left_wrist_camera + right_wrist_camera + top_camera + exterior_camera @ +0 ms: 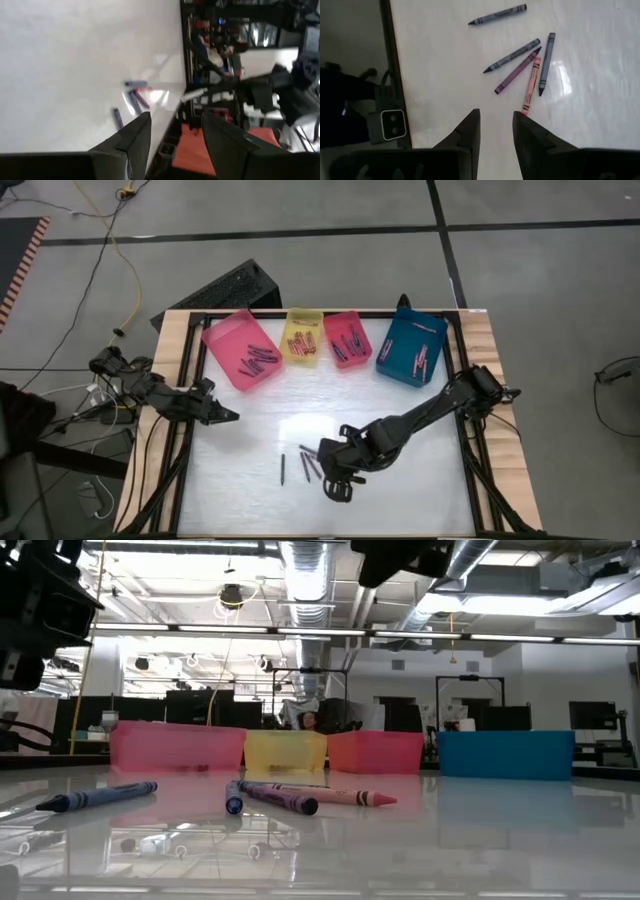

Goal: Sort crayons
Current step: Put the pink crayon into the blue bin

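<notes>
Hovering above the near middle of the glossy white surface (400, 480), the right arm's dark two-finger tool (496, 131) hangs with its fingers parted by a narrow gap and nothing between them. In the right wrist view five loose crayons lie flat on the surface just beyond its fingertips: a dark blue-grey wax stick (498, 15) lying apart from the rest, a second blue-grey stick (512, 56), a purple stick (517, 71) just beside it, a salmon-pink stick (531, 86), and a dark blue stick (545, 64); the last four fan out close together. The high view shows the same loose crayons (304, 466) just to the left of the right tool, none touching it.

The left arm's tool (222, 416) waits at the left edge of the surface, well apart from the loose crayons. Its fingers (135, 142) stand spread and hold nothing.

Four plastic trays stand in a row along the far side of the surface. The large pink tray (225, 340) sits tilted at the left, then the small yellow tray (302, 317), the small red tray (345, 320), and the blue tray (400, 365) at the right. Each tray holds several crayons; their colours cannot be told apart reliably from above.

The low view shows the loose crayons lying flat in front of the tray row, with an open room behind.
</notes>
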Robot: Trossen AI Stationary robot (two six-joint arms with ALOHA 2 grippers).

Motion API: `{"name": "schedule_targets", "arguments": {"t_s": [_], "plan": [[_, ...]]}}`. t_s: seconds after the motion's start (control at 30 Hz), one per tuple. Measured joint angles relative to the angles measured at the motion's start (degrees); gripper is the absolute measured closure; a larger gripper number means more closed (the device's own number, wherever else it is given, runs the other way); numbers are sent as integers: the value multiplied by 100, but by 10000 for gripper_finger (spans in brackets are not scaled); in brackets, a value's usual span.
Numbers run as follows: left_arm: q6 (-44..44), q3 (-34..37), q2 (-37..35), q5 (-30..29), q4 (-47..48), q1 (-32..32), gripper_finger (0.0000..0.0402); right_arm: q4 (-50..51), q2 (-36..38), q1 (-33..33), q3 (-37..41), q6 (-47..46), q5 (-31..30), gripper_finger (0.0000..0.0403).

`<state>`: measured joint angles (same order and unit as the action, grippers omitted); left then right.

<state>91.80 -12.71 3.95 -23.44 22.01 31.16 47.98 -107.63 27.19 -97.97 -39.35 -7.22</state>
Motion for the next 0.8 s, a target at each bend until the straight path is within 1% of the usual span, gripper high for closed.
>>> {"name": "schedule_targets", "arguments": {"t_s": [0.13, 0.37, 0.43, 0.53, 0.63, 0.8], "plan": [[-139, 0, 89, -312, -3, -2, 236, 18, -129, 51, 0, -101, -31, 294], [-373, 0, 94, -324, 25, 0, 236, 23, -323, 147, 333, 24, -198, 294], [-704, 0, 97, -328, 34, -2, 236, -56, -343, 149, 473, 20, -318, 294], [-1398, 0, 123, -206, -35, 0, 236, -469, -343, 89, 713, -108, -365, 294], [-1988, -2, 194, -131, -213, 0, 236, -541, -343, 58, 745, -126, -395, 294], [-2760, -2, 402, -81, -338, 0, 236, -662, -433, 75, 741, 149, -623, 294]]}}
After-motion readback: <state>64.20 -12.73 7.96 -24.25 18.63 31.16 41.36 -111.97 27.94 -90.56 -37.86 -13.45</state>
